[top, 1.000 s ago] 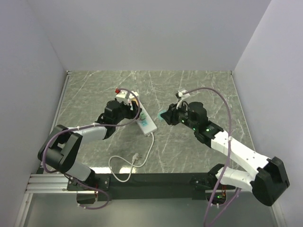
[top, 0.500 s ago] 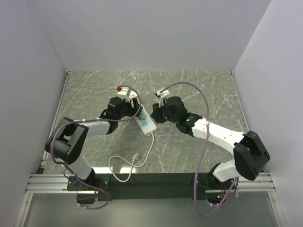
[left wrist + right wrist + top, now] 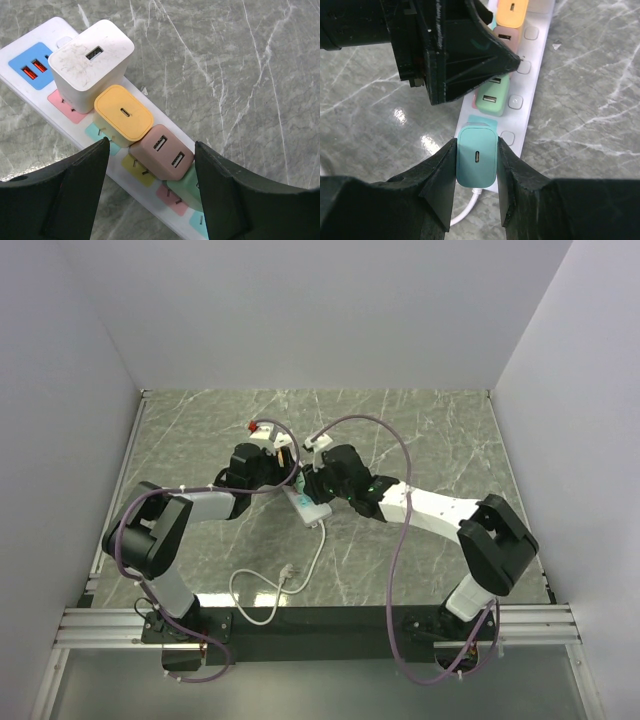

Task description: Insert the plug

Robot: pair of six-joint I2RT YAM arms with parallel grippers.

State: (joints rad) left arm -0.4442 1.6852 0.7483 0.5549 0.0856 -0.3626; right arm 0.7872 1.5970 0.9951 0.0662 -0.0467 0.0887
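A white power strip [image 3: 309, 505] lies on the marble table, also seen in the left wrist view [image 3: 150, 192] and the right wrist view [image 3: 534, 75]. It holds a white charger [image 3: 92, 60], a yellow one [image 3: 123, 112], a pink one [image 3: 162, 157] and a green one [image 3: 492, 97]. My right gripper [image 3: 476, 165] is shut on a teal plug [image 3: 476, 156], held over the teal end socket nearest the cable. My left gripper [image 3: 150, 195] is open, with one jaw on each side of the strip at the pink charger. Whether the plug's prongs are in the socket is hidden.
The strip's white cable [image 3: 270, 592] loops toward the front rail. The two grippers sit close together over the strip [image 3: 300, 485]. Grey walls close in the table on three sides.
My right arm has swung left with the teal plug, from open table to over the strip's near end. My left gripper stays at the strip, with only a slight shift.
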